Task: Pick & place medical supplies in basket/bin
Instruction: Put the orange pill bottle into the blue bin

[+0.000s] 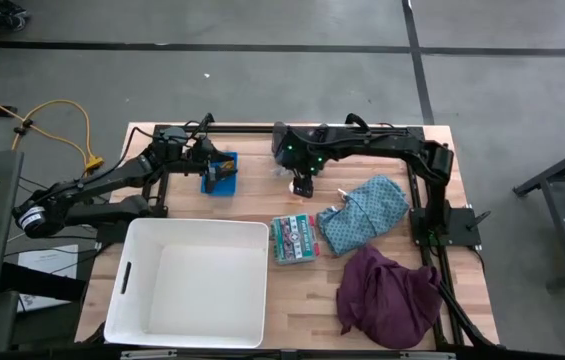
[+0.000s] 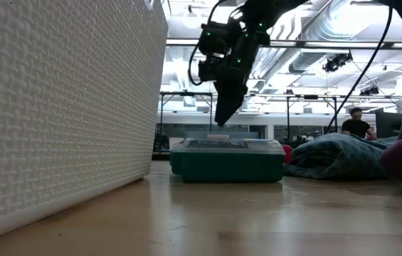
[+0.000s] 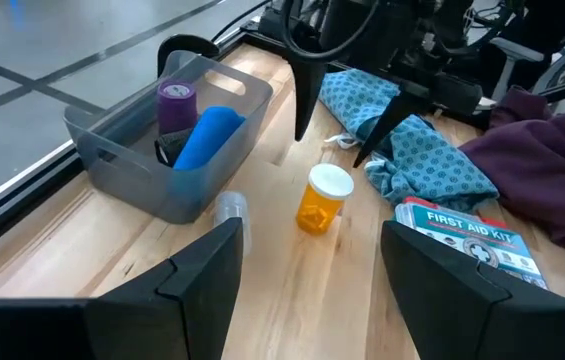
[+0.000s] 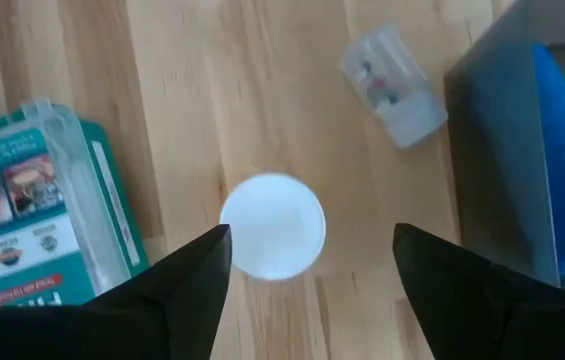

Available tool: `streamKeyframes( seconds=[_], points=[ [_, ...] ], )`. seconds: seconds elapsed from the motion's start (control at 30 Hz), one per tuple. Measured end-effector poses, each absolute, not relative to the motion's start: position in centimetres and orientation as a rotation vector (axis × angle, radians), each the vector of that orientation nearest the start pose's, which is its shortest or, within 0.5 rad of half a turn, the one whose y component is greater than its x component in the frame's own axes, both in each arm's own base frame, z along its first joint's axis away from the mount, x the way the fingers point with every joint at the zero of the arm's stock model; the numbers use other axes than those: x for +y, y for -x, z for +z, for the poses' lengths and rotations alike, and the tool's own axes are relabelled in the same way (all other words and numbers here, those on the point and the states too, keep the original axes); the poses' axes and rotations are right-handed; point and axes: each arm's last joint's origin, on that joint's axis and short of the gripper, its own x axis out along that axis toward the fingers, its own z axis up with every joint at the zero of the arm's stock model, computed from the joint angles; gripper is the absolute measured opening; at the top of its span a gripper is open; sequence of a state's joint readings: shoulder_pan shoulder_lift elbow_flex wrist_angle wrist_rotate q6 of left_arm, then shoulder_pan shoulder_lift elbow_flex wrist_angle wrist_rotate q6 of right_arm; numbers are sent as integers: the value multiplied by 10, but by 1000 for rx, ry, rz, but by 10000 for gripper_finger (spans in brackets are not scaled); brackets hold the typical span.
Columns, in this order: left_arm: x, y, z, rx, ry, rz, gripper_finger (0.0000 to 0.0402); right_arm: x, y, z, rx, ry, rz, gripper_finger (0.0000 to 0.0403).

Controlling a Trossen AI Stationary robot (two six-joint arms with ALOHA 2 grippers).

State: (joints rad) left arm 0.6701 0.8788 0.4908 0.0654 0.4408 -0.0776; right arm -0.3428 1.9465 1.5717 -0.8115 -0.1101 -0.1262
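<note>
An orange bottle with a white cap (image 3: 322, 198) stands upright on the table; its cap (image 4: 273, 226) shows from above. My right gripper (image 4: 312, 232) hangs open over it, pointing down, one finger on either side of the cap and touching nothing. A blue roll (image 3: 205, 138) and a purple roll (image 3: 175, 105) sit in a small grey bin (image 3: 122, 165). My left gripper (image 3: 312, 228) is open at the table's far left, over a blue bin. The teal patterned cloth (image 1: 367, 213) and the maroon cloth (image 1: 387, 295) lie bunched on the right.
A clear vial (image 3: 230, 210) lies on its side between the grey bin and the orange bottle. A teal first aid kit (image 1: 295, 238) lies near the table's middle. A large white basket (image 1: 137, 300) fills the near left. Bare wood shows between the basket and the maroon cloth.
</note>
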Motion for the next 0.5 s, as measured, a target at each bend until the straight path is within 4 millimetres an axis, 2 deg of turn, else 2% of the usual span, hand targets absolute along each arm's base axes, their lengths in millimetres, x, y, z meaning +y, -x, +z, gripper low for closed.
streamKeyframes(
  seconds=[0.33, 0.5],
  points=[
    [108, -157, 240, 266, 248, 238, 231, -125, -370, 221, 1297, -249, -162, 276],
    [108, -157, 240, 266, 248, 238, 231, -119, -371, 216, 1300, -240, -148, 276]
  ],
)
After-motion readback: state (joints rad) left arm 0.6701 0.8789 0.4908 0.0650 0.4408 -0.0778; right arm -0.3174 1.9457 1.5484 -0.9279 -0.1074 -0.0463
